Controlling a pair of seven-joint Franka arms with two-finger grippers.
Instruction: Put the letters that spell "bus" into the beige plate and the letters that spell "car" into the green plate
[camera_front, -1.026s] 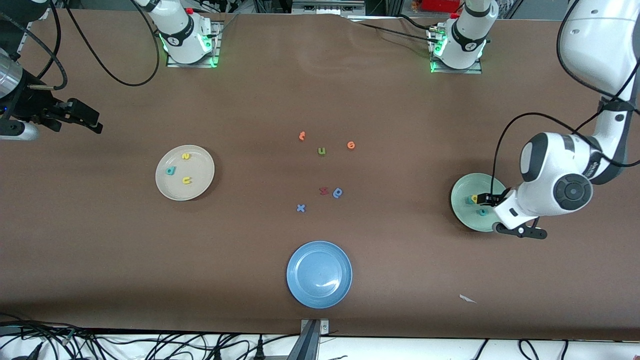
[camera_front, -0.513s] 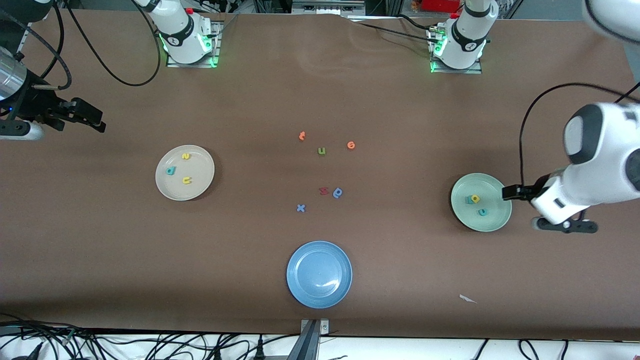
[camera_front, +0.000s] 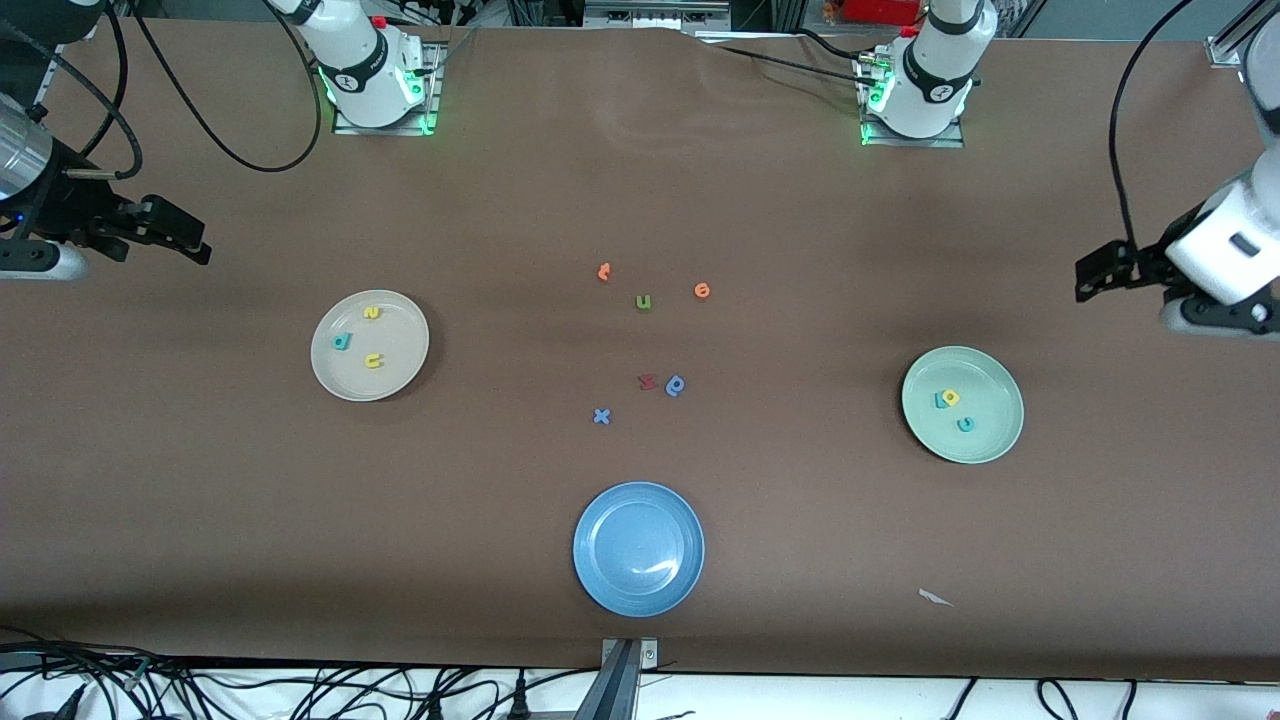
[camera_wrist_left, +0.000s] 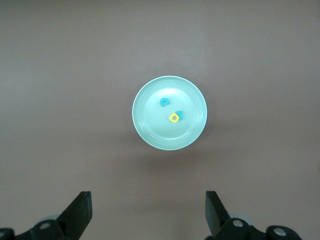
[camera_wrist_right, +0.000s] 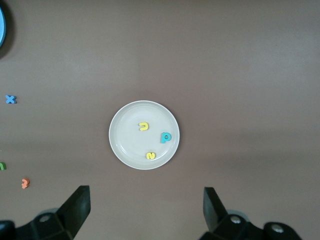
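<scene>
The beige plate (camera_front: 398, 335) holds a teal "b" (camera_front: 342, 342), a yellow "u" (camera_front: 373, 361) and a yellow "s" (camera_front: 372, 313). In the green plate (camera_front: 990, 400) lie a yellow "a" (camera_front: 950, 397) touching a teal "r" (camera_front: 940, 401), and a teal "c" (camera_front: 965, 424). My left gripper (camera_front: 1085, 278) hangs open and empty over bare table at the left arm's end, clear of the green plate (camera_wrist_left: 150, 127). Open and empty too, my right gripper (camera_front: 200, 245) waits over bare table at the right arm's end, apart from the beige plate (camera_wrist_right: 127, 145).
An empty blue plate (camera_front: 638, 548) sits near the table's front edge. Mid-table lie loose letters: two orange ones (camera_front: 603, 271) (camera_front: 702, 290), an olive "u" (camera_front: 643, 302), a red one (camera_front: 647, 381), a blue one (camera_front: 676, 385), a blue "x" (camera_front: 601, 416). A white scrap (camera_front: 935, 598) lies near the front.
My left gripper has risen from over the green plate and swung off toward the left arm's end of the table. All letters stay put. The right arm has barely shifted.
</scene>
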